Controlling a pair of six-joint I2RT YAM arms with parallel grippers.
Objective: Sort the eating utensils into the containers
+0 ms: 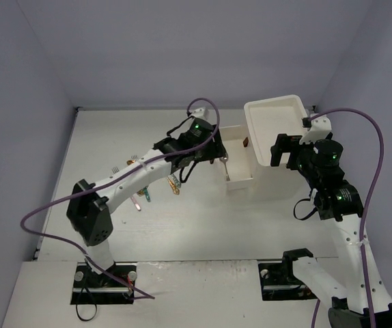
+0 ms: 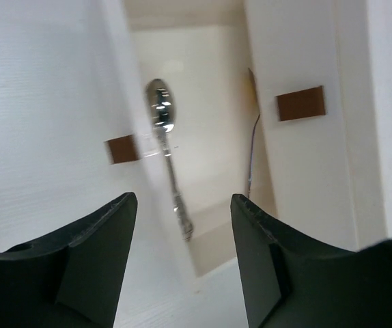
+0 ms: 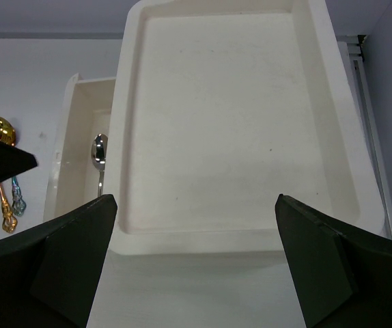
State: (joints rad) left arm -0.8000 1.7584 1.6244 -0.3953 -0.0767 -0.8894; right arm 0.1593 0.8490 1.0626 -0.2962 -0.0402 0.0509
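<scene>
The left claw (image 2: 184, 203) is seen spread, with nothing pinched between its fingers, and is held over the open drawer (image 2: 206, 82). A silver spoon (image 2: 169, 154) is found inside that drawer, straight ahead of the claw at 12 o'clock in the left wrist view and clear of both fingers. Its long axis is laid from about 11 to 5 o'clock, with the bowl pointed away at 11 and the handle end turned back toward the claw. A second thin piece (image 2: 253, 147) is made out against the drawer's right wall, too slight to be named. The right claw (image 3: 196, 205) is likewise spread wide and empty, parked above the flat top of the unit (image 3: 230, 102). This spoon may be judged sorted, so the next move is expected to turn on the loose utensils (image 1: 141, 197) lying on the counter (image 1: 182, 232). In the top view they are placed at about 8 o'clock from the left claw, well apart from it, and the left arm is plainly the nearer. Among them a gold spoon (image 3: 2, 130) is shown in the right wrist view, bowl at 12 and handle at 6 o'clock.
</scene>
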